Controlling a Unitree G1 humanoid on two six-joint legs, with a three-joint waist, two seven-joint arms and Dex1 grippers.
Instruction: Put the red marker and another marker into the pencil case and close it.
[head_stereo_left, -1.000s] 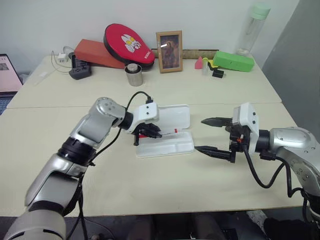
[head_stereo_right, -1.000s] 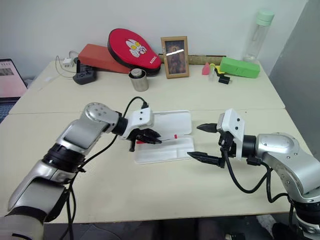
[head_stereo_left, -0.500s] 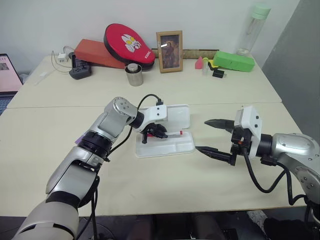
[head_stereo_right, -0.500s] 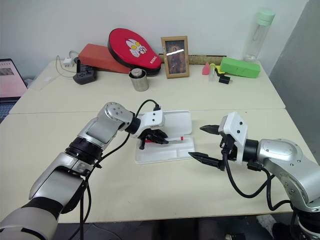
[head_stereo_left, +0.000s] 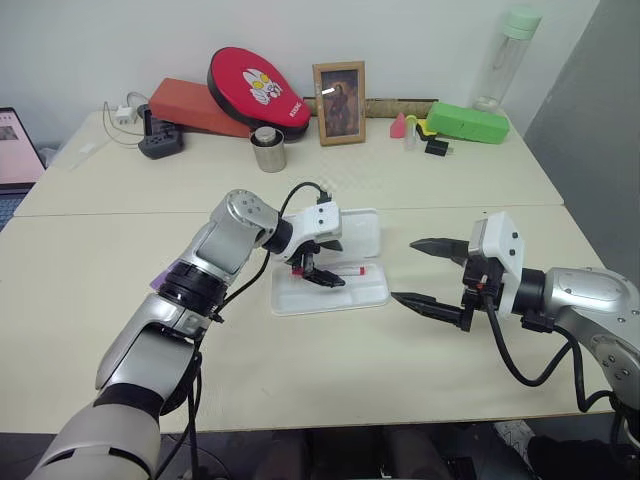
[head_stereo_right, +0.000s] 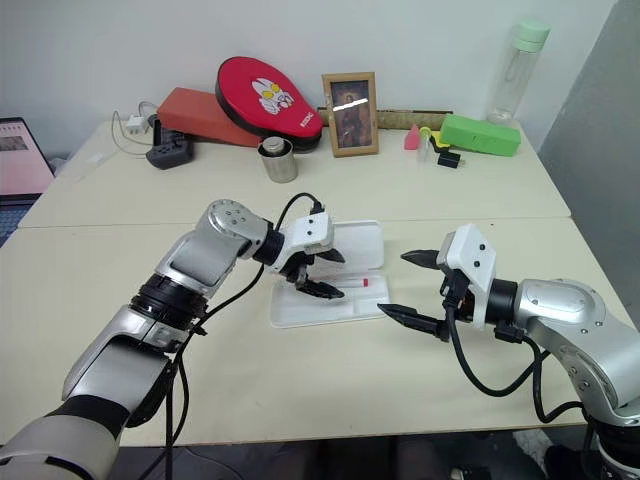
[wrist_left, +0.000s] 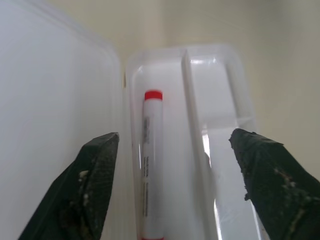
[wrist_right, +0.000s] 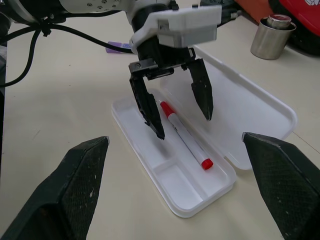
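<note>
Red marker (wrist_right: 184, 134) lies loose in the long compartment of the open white pencil case (head_stereo_left: 375, 296) on the bench (head_stereo_left: 100, 300), left gripper (wrist_right: 177, 107) spread apart just above it, purple marker (wrist_right: 119, 47) behind the left arm, right gripper (head_stereo_left: 425, 272) spread apart and empty beside the case.

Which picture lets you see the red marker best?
The right wrist view: the red marker shows whole there, lying in the tray of the open pencil case, under the open left gripper. The left wrist view shows it close up but cuts off one end. In the two eye views it is small and partly behind that gripper.
</note>
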